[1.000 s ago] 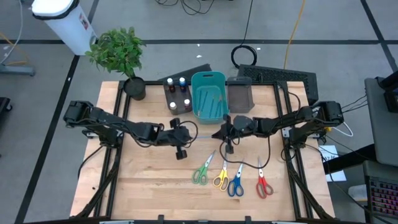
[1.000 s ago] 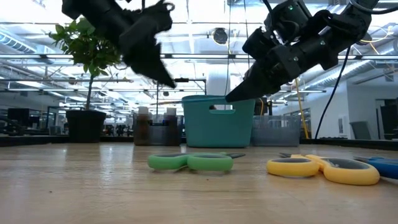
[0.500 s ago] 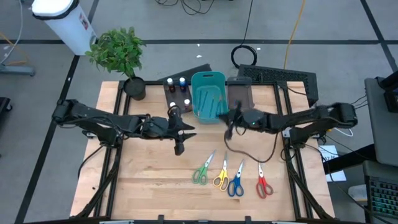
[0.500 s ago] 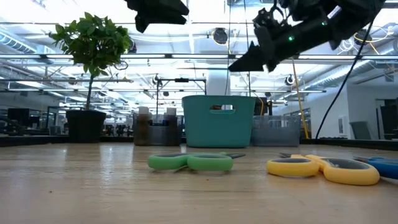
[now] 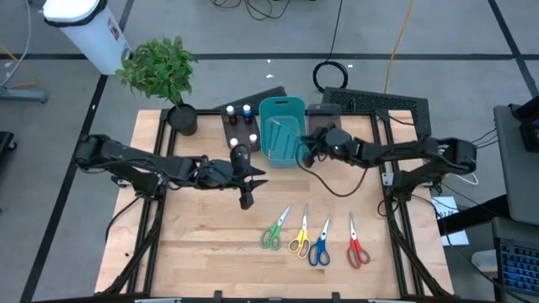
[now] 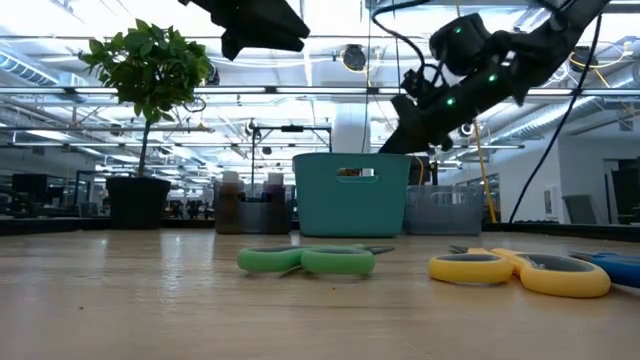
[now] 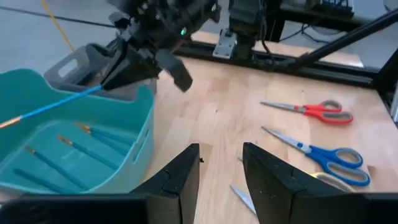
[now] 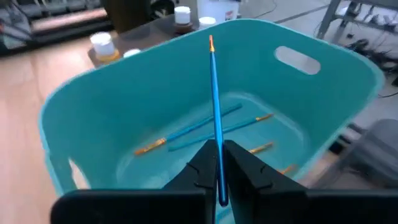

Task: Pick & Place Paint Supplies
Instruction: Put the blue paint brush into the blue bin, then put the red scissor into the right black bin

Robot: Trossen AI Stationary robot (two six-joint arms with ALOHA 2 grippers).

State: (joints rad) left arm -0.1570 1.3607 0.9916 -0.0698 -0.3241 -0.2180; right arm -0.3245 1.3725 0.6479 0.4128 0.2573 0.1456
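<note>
My right gripper point(image 8: 219, 163) is shut on a thin blue brush point(image 8: 214, 93) above the teal bin point(image 5: 268, 108), at its right rim. Several blue brushes point(image 8: 205, 127) lie on the bin's floor. My left gripper point(image 7: 221, 168) point(image 5: 253, 175) stands open and empty, raised over the table left of the bin. Green point(image 5: 274, 231), yellow point(image 5: 299, 238), blue point(image 5: 320, 247) and red scissors point(image 5: 355, 247) lie flat in a row near the front. Dark capped bottles point(image 5: 240, 126) stand in a dark grey bin left of the teal one. My right gripper pinches the brush between its two fingers at the handle's tail end point(image 8: 217, 148). The fingers come from the table's right, slanting slightly down, and lie along the brush. The brush sticks out ahead of them over the bin, its copper tip point(image 8: 211, 41) foremost, clear of everything.
A second dark grey bin point(image 5: 324, 128) stands right of the teal one, under my right arm. A potted plant point(image 5: 164, 71) sits at the far left corner. Bare wood lies between the bins and the scissors.
My right gripper has gone up and toward the table's far edge, from over the bare wood to the teal bin's right rim, still slanting slightly down. My left gripper has risen and levelled out, staying left of the bin.
</note>
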